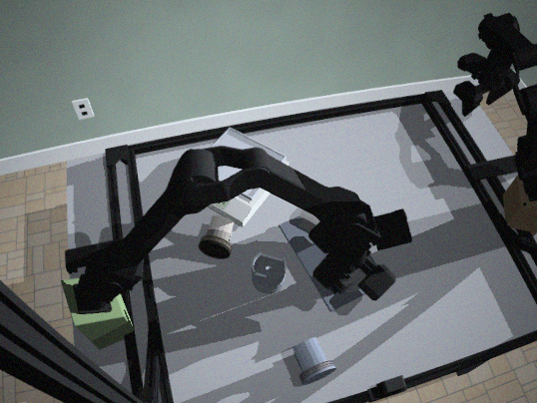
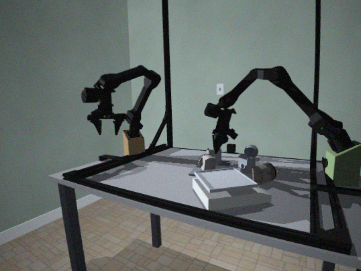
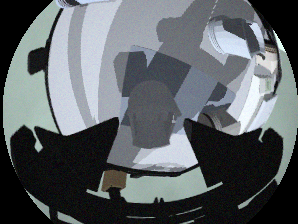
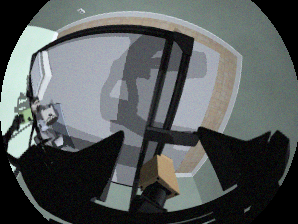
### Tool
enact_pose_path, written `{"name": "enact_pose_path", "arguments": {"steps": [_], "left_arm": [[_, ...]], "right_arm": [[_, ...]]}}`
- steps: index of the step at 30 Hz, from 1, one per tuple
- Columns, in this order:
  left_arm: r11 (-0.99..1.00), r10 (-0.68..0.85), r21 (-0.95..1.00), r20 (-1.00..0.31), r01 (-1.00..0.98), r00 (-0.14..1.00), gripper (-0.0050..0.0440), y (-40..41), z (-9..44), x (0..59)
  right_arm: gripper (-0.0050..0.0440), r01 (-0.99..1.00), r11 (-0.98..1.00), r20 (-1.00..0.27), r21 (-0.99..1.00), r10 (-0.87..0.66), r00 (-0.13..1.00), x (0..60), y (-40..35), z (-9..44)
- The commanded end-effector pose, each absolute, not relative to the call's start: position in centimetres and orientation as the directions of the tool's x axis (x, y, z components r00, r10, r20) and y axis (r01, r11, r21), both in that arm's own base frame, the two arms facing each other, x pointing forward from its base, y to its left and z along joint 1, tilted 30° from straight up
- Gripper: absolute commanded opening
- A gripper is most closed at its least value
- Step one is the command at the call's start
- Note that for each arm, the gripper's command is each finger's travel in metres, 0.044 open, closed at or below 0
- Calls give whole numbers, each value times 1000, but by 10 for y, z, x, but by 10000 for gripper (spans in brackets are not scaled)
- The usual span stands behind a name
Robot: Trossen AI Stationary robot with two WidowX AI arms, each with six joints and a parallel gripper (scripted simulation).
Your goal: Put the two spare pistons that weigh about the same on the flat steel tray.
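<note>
The steel tray [image 1: 306, 251] [image 3: 192, 85] lies on the bench. My left gripper [image 2: 217, 149] [image 3: 152, 121] is open, with its fingertips either side of the top of a grey piston [image 2: 216, 157] [image 3: 151, 132] that stands on the tray. A light piston [image 2: 209, 162] [image 3: 211, 121] lies at the tray's edge; how far it overlaps is unclear. A grey piston [image 1: 269, 279] [image 2: 246, 164] [image 3: 222, 40], a brownish piston [image 1: 220, 236] [image 2: 262, 174] and a silver piston [image 1: 311, 356] [image 3: 82, 2] are beside the tray. My right gripper [image 2: 108, 133] [image 4: 161, 133] is open and empty in the air.
A white scale-like box [image 1: 245, 211] [image 2: 235, 198] with a raised top plate [image 2: 226, 179] stands near the brownish piston. A black frame [image 1: 279, 120] [image 2: 161, 199] runs along the table edges. My left arm reaches over the box.
</note>
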State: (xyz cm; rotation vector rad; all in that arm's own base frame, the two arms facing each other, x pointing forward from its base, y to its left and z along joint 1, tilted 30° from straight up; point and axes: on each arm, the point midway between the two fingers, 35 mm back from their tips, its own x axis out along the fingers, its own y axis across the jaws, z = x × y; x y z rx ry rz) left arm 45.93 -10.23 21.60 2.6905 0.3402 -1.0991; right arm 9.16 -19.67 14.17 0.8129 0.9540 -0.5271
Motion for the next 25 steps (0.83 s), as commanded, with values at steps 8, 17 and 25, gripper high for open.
{"name": "enact_pose_path", "arguments": {"steps": [8, 17, 25], "left_arm": [[-949, 130, 116, -700, 292, 702, 378, -105, 234, 445], [-949, 130, 116, -700, 292, 702, 378, -105, 238, 442], [-949, 130, 116, -700, 292, 702, 378, -105, 238, 442]], "right_arm": [[440, 709, 599, -868, 371, -47, 494, 92, -197, 142], [440, 709, 599, -868, 371, -47, 494, 92, -197, 142], [440, 709, 599, -868, 371, -47, 494, 92, -197, 142]]}}
